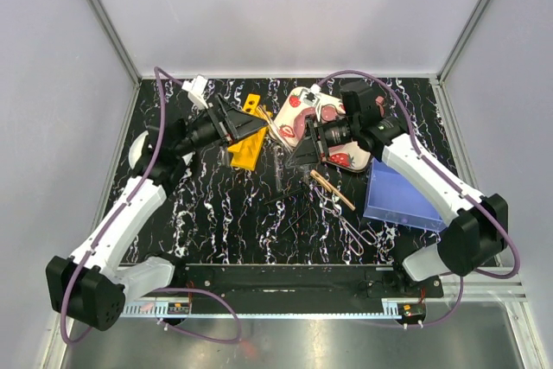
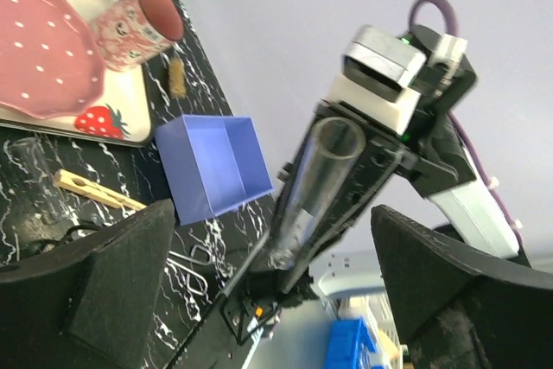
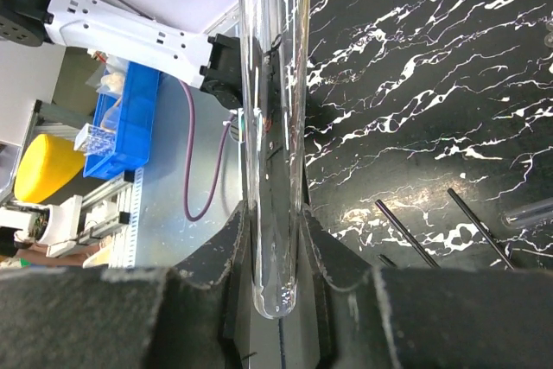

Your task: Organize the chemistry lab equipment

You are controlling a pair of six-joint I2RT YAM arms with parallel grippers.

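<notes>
Right pincer (image 3: 276, 248) grips glass tube (image 3: 275, 84); left wrist shows its open mouth.

Top camera looks down from behind over the whole table (image 1: 225, 205); left wrist looks sideways at the tube (image 2: 311, 192); right wrist, closer, looks down along that tube (image 3: 275, 127).

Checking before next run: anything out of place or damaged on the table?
Nothing looks broken or spilled. Wooden clamp, forceps and black rods lie scattered loose on the table; right hand grips a glass tube.
</notes>
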